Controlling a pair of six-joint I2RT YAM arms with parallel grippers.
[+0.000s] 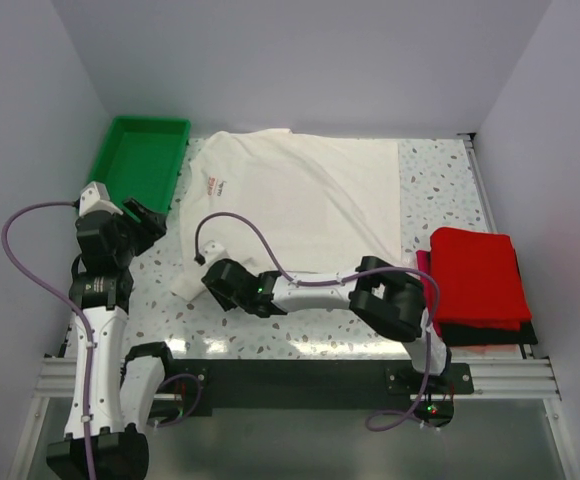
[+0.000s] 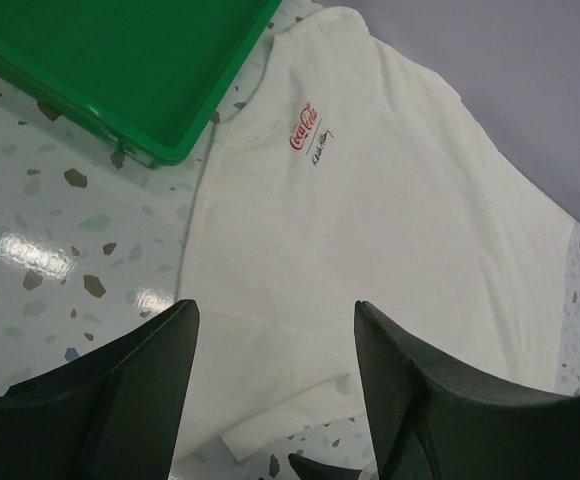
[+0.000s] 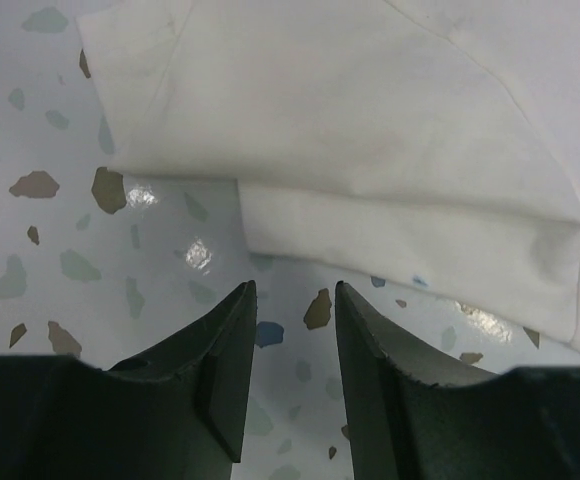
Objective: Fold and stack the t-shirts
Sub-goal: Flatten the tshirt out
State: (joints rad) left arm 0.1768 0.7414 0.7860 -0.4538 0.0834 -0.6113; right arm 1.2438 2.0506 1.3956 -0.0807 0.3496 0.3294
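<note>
An off-white t-shirt [image 1: 300,200] lies spread flat mid-table, and its small red chest print [image 2: 303,128] shows in the left wrist view. My left gripper [image 1: 160,222] hovers at the shirt's left edge. It is open wide [image 2: 275,305] above the table and holds nothing. My right arm reaches across to the left, its gripper [image 1: 210,277] low by the shirt's near-left sleeve [image 3: 400,235]. This gripper is open [image 3: 292,290] over bare table just short of the sleeve hem. A folded red t-shirt [image 1: 475,275] rests on a black one [image 1: 495,336] at the right.
A green plastic tray [image 1: 140,160] stands at the back left, close to the shirt's collar side, and its rim [image 2: 160,150] shows in the left wrist view. Speckled table [image 1: 440,190] shows between the shirt and the red stack. White walls enclose three sides.
</note>
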